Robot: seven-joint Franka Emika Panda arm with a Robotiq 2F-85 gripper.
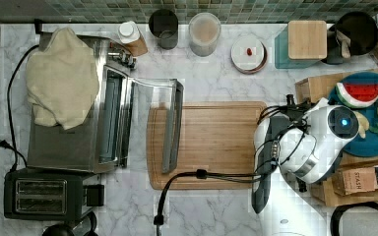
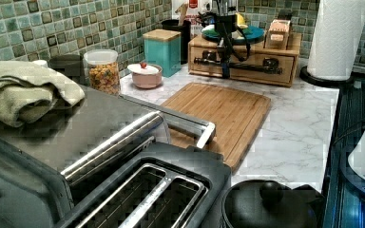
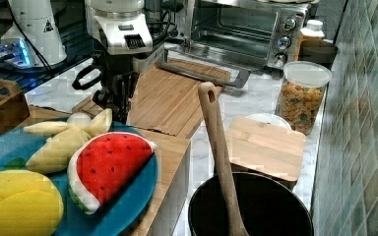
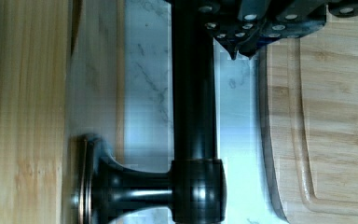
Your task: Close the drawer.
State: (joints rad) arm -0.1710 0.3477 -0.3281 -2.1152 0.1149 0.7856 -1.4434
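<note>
The drawer (image 2: 266, 71) is the front of a pale wooden box at the back of the counter and carries a long black bar handle (image 2: 252, 66). My gripper (image 2: 225, 66) hangs down right at this handle, near its middle. In the wrist view the handle (image 4: 193, 116) runs past the gripper (image 4: 242, 44), with the drawer front (image 4: 98, 93) just behind it. A thin dark gap shows between the front and the box top. From the right view the gripper (image 3: 120, 105) is low beside the box's edge. The arm (image 1: 300, 142) covers the handle in the top view.
A wooden cutting board (image 1: 216, 142) lies just in front of the drawer. A toaster oven (image 1: 78, 123) has its door (image 1: 167, 123) folded down onto the board. A blue plate (image 1: 374, 142) of toy food sits on the box. Jars (image 1: 204, 32) line the back wall.
</note>
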